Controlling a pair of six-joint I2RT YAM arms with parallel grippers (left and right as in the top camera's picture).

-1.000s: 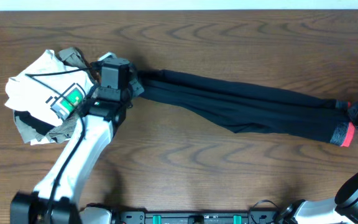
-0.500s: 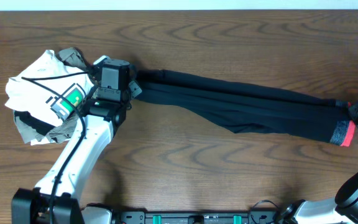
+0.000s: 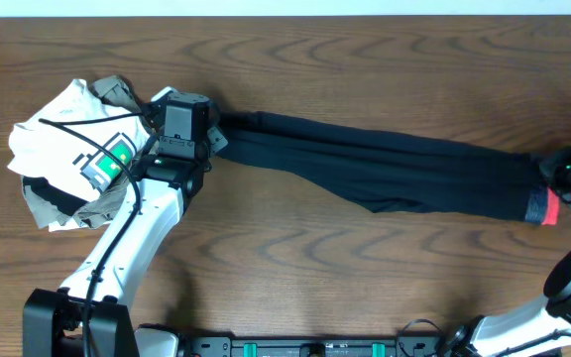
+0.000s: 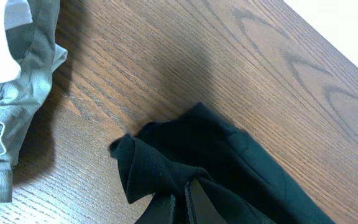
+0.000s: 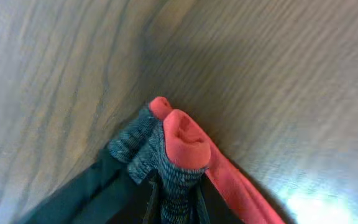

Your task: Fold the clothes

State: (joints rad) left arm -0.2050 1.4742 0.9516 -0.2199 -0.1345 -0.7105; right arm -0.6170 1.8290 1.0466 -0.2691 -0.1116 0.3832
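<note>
Closest in, the left fingers (image 4: 189,203) are pinched shut on the hem end of the dark pants (image 3: 385,169), with a crumpled corner of cloth poking out just past them. The right fingers (image 5: 153,200) are beginning to open at the other end, letting go of the grey-and-red waistband (image 5: 182,143).

Further out on the table (image 3: 365,288), the pants lie drawn into one long band between the two arms, running from the left of centre to the right edge. The cloth looks gathered lengthwise, perhaps with the legs laid together, though the dark folds are hard to read from above.

So the job seems barely begun: this garment is stretched and straightened but not yet folded end to end. Beside the left arm, a heap (image 3: 57,149) of white and grey clothes sits rumpled and untouched, and all of it remains to be folded.
</note>
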